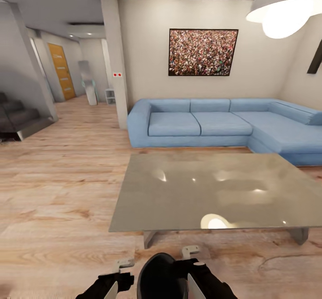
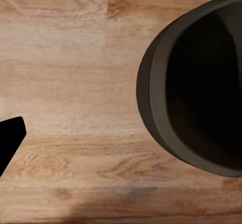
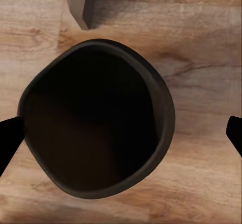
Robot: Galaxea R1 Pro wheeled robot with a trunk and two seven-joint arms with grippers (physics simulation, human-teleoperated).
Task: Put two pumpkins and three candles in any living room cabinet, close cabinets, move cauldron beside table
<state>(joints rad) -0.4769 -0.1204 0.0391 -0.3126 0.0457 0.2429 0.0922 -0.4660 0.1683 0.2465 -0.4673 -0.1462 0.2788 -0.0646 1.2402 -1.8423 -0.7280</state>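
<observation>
The black cauldron (image 1: 157, 274) sits on the wood floor (image 1: 58, 209), right in front of the robot. It is at the near edge of the grey table (image 1: 205, 191), close to the table's left leg (image 1: 150, 237). From the head view, the pot is low down between the two arms. The left gripper (image 1: 117, 275) is just left of the pot and the right gripper (image 1: 193, 267) is over its right side.

The right wrist view looks straight down into the cauldron (image 3: 96, 133). Its inside is dark. The two finger tips of the right gripper (image 3: 121, 133) show at both sides, one finger (image 3: 9, 141) at the pot's rim and the other finger (image 3: 235, 133) well out past the pot. So the right jaws are spread wide, with the pot under them. I cannot tell if they touch it. The table leg (image 3: 80, 2) shows just past the pot.

In the left wrist view the cauldron (image 2: 201, 83) is off to one side, and one dark finger (image 2: 10, 138) is over bare floor. I cannot tell how the left jaws stand.

Far behind the table is a long blue sofa (image 1: 223, 124) against the wall. A picture (image 1: 202, 52) hangs above it. A lamp (image 1: 286, 8) hangs at the top right. Far left are stairs (image 1: 18, 120) and an orange door (image 1: 61, 70).
</observation>
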